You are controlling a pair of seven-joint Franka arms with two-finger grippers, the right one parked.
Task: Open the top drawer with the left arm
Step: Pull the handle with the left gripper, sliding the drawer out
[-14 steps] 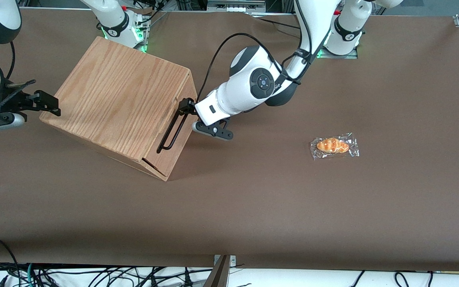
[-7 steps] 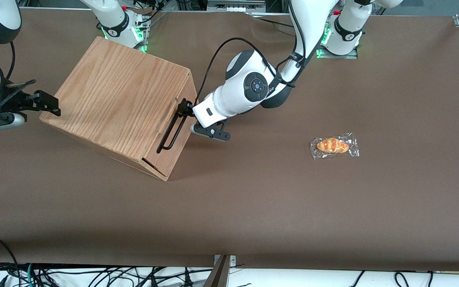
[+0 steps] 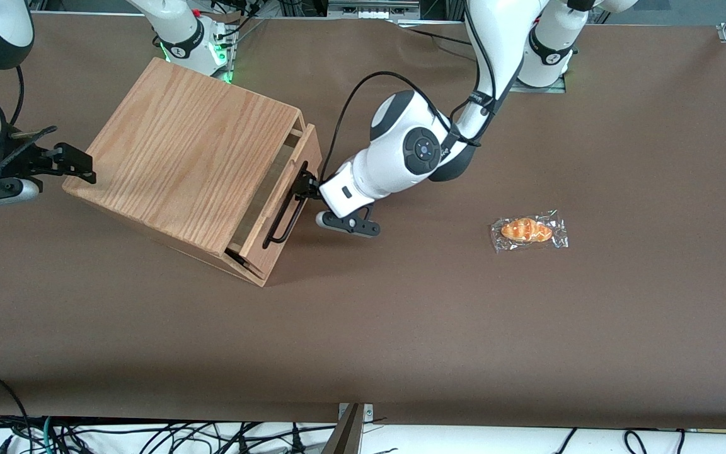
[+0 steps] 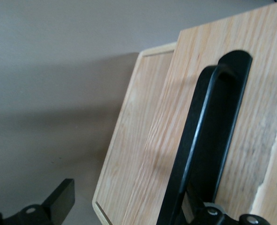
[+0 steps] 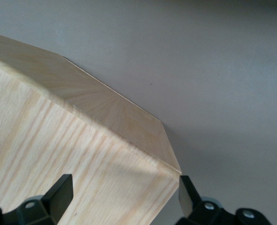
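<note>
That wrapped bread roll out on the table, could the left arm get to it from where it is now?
Probably yes: the wrapped bread roll lies alone on the table, nothing between. But the left arm's gripper is at the top drawer's handle.

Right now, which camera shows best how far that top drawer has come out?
The front view: the top drawer stands slightly out of the box, gripper at its handle. The left wrist view shows only its front close up; the right wrist view shows only the box.
</note>
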